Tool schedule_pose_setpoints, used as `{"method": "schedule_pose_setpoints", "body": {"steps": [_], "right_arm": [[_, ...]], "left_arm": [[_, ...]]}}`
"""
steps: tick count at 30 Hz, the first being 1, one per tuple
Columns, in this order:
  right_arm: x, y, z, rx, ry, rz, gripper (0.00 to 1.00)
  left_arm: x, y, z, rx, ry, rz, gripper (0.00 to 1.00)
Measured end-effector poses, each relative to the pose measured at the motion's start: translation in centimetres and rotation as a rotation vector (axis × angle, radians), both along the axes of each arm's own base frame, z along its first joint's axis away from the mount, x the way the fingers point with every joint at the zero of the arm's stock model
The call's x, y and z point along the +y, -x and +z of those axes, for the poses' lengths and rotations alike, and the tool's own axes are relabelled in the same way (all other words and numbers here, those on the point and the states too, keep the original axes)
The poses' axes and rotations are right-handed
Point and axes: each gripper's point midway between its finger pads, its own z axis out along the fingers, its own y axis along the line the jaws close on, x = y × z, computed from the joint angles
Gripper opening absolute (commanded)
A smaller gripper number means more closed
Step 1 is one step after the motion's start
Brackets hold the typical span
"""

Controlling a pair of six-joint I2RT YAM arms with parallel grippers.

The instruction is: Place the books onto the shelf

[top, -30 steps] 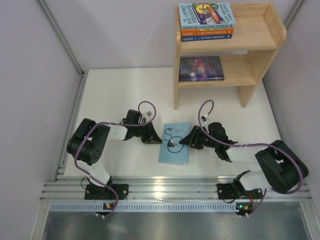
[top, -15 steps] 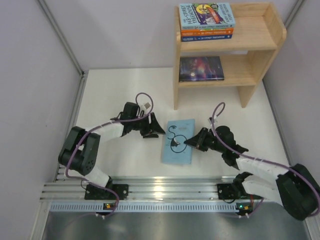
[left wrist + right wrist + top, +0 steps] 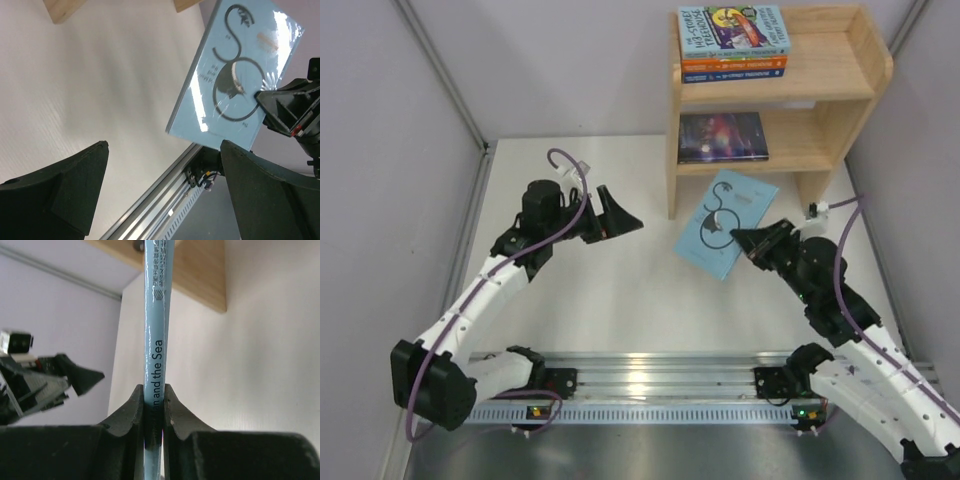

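right gripper (image 3: pixel 740 237) pinching pale book (image 3: pixel 720 210) by its edge, held up just before shelf (image 3: pixel 673 150) | left gripper (image 3: pixel 620 212) wide open, empty | risk: you clip the shelf and the thin book twists out of that edge pinch

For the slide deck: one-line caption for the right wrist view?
Right gripper clamps the pale blue book edge-on by its spine, wooden shelf beyond.

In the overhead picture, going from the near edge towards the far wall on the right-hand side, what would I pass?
Metal rail → pale blue book → dark galaxy book → three stacked books.
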Motion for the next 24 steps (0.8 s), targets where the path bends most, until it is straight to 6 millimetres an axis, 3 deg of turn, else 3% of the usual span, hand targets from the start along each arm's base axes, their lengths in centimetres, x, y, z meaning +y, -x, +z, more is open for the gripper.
{"method": "schedule_pose_setpoints", "body": {"steps": [4,7,9,14,19,24], "right_arm": [[-2.3,-2.5,5.1,-0.064,-0.003,-0.159,0.0],[-3.6,-4.2,8.2,-0.108,-0.023,-0.258,0.0],[-4.5,-5.0,9.3,-0.122,-0.038,-0.312,0.0],[-6.4,-7.9,10.1,-0.114,-0.073,-0.443,0.0],[-6.7,-10.5,9.5,-0.098,-0.111,-0.505,0.0],[-7.2,-12.8,10.5,-0.15,-0.194,-0.563,0.0]], "left_arm": [[0.5,0.6,1.5,-0.038,0.014,0.02,0.99],[0.7,0.8,1.2,-0.023,0.004,0.025,0.99],[0.8,1.0,0.9,-0.007,-0.003,0.028,0.99],[0.9,1.2,0.5,0.003,-0.006,0.033,0.99],[0.9,1.3,0.4,0.012,0.001,0.032,0.99],[0.7,1.4,0.4,0.017,0.013,0.028,0.99]]}}
